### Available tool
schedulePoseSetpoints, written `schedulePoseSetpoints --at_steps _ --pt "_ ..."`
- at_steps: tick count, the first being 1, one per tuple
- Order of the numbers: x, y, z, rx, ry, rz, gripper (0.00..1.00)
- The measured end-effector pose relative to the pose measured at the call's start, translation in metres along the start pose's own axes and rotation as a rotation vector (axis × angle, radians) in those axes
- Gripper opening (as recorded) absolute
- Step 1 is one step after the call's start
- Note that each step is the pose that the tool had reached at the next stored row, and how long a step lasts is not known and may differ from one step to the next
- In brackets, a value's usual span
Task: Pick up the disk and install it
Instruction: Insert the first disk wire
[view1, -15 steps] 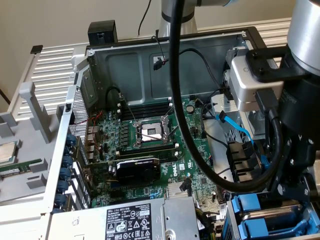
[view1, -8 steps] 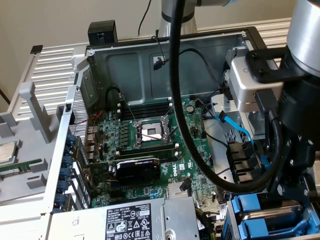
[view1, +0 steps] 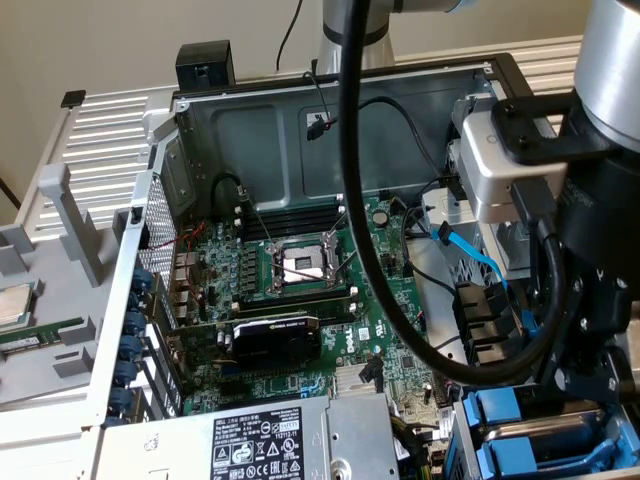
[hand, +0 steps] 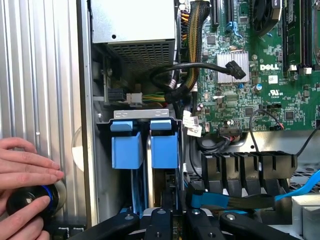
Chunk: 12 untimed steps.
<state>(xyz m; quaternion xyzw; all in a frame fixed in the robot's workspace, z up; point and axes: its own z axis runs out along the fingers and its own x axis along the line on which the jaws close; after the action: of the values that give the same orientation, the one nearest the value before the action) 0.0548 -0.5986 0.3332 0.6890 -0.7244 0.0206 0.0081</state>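
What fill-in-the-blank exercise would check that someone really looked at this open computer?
1. The two plastic carriers standing side by side in the drive bay are ___.
2. The brand name printed in white on the green circuit board is ___.
3. The round knob under the person's hand is ___ with a blue ring.

Missing words: blue; Dell; black.

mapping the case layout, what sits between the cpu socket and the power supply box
In the exterior view, a black graphics card lies between the CPU socket and the power supply box.
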Motion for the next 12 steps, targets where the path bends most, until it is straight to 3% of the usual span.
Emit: schedulePoseSetpoints --at_steps 12 --pt "-0.0001 0.0001 0.0015 -0.0013 -0.0001 0.002 0.17"
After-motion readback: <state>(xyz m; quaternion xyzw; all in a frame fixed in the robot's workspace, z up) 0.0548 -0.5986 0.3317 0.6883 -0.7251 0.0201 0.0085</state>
